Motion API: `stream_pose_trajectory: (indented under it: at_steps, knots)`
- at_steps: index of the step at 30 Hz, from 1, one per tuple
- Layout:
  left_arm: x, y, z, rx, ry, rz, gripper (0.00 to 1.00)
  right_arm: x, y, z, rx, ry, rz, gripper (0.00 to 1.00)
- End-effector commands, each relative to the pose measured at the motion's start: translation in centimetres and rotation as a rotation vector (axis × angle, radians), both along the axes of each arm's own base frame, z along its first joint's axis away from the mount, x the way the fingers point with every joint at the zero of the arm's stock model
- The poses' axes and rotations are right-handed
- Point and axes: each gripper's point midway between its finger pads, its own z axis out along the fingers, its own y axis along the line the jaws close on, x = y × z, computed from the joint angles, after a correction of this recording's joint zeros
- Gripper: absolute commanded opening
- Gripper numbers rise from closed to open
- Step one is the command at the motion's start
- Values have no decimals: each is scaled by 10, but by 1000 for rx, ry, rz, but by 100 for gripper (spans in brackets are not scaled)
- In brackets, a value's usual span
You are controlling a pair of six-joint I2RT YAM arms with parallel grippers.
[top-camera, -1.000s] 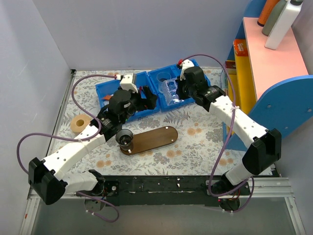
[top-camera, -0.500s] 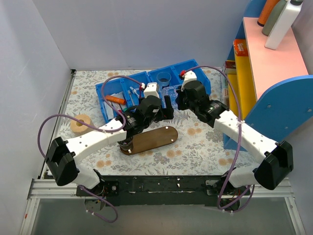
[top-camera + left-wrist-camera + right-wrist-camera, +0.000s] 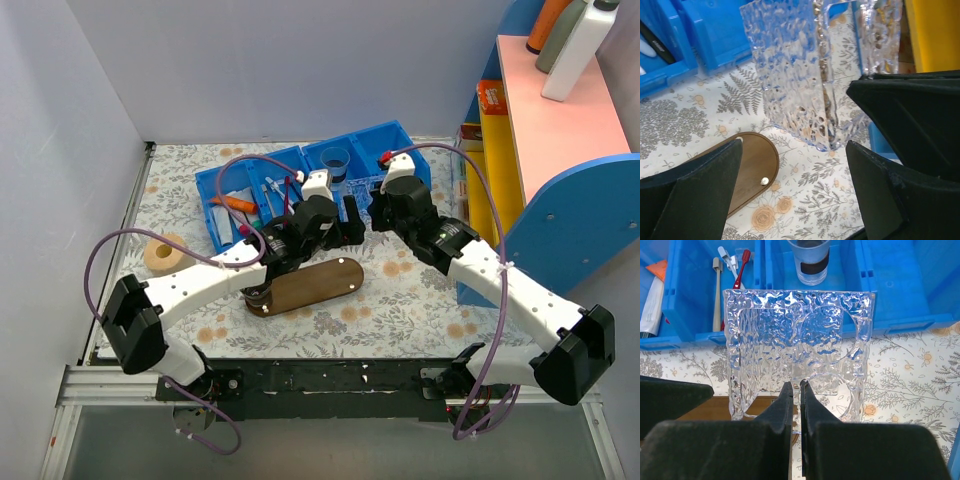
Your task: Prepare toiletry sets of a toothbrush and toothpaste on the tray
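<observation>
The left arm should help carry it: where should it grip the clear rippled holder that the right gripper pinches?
Probably the thin wall edge of the clear holder nearest the left gripper, approached from the left arm's side, jaws straddling the flat panel. The right gripper holds the middle of its near edge.

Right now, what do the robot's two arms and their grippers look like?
Both arms are white links dotted with small holes, joined by bulky black housings: the left arm and the right arm. A purple cable loops along each. The left gripper and right gripper have black, wedge-shaped fingers, with a white camera block at each wrist.
</observation>
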Motion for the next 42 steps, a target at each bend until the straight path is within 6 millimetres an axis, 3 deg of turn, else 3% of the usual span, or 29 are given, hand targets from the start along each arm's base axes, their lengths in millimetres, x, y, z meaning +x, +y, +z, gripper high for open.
stream_pose_trajectory:
  at_steps: [1, 4, 7, 9, 10, 12, 15, 25, 37, 42]
  knots:
    - [-12, -2, 56, -179, -102, -56, 85, -2, 0, 19, 38, -57, -9, 1]
    - [-17, 0, 73, -225, -151, -81, 85, -3, 0, 18, 39, -56, -6, 1]
    - [-8, 7, 83, -210, -187, -31, 85, -5, 1, 19, 44, -55, 2, 1]
    - [1, 5, 69, -149, -166, -2, 84, -7, 1, 20, 48, -57, 4, 1]
    - [6, 2, 79, -149, -177, 5, 82, -7, 2, 21, 51, -60, 6, 1]
    - [16, 1, 57, -63, -136, 44, 80, -8, 2, 23, 52, -63, 4, 1]
    - [25, 1, 48, -10, -109, 84, 77, -10, 2, 24, 55, -66, 2, 1]
    - [31, -3, 33, 48, -87, 97, 59, -10, 2, 21, 51, -63, -3, 1]
    - [33, -7, 6, 126, -59, 70, 24, -9, 4, 6, 23, -33, -15, 1]
    - [36, -9, 1, 155, -46, 72, 17, -11, 8, 2, 28, -15, -8, 12]
